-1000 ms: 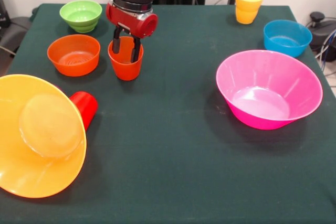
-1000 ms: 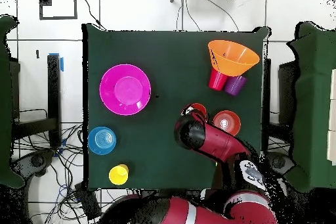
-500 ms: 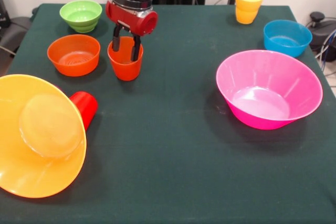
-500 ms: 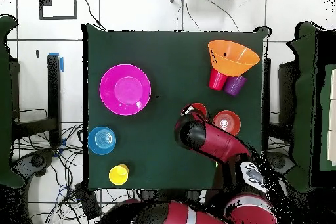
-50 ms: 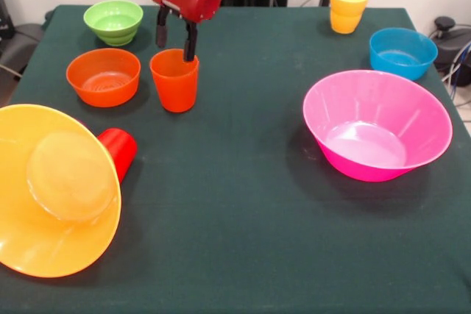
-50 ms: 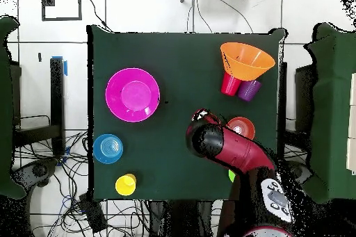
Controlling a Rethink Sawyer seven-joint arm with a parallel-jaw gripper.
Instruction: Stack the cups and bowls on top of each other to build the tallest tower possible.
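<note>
My gripper point(image 5: 174, 49) hangs open just above the orange cup point(image 5: 174, 80), which stands upright on the table. Its two dark fingers point(image 5: 160, 33) are spread over the cup's rim and hold nothing. A small orange bowl point(image 5: 103, 76) sits left of the cup and a small green bowl point(image 5: 113, 21) behind it. The large yellow-orange bowl point(image 5: 59, 189) lies tipped on its side against a fallen red cup point(image 5: 119, 151). A purple cup point(image 6: 249, 90) shows beside them only from overhead. The pink bowl point(image 5: 377, 124), blue bowl point(image 5: 402, 52) and yellow cup point(image 5: 349, 6) stand apart at the right. No tower shows.
The dark green cloth point(image 5: 243, 204) covers the table to its edges. Cables and a dark object lie off the right side. From overhead the arm point(image 6: 229, 147) hides the orange cup and most of the green bowl.
The gripper has risen from down around the orange cup's rim to just above it. The cup stayed standing in the same spot. Nothing else moved.
</note>
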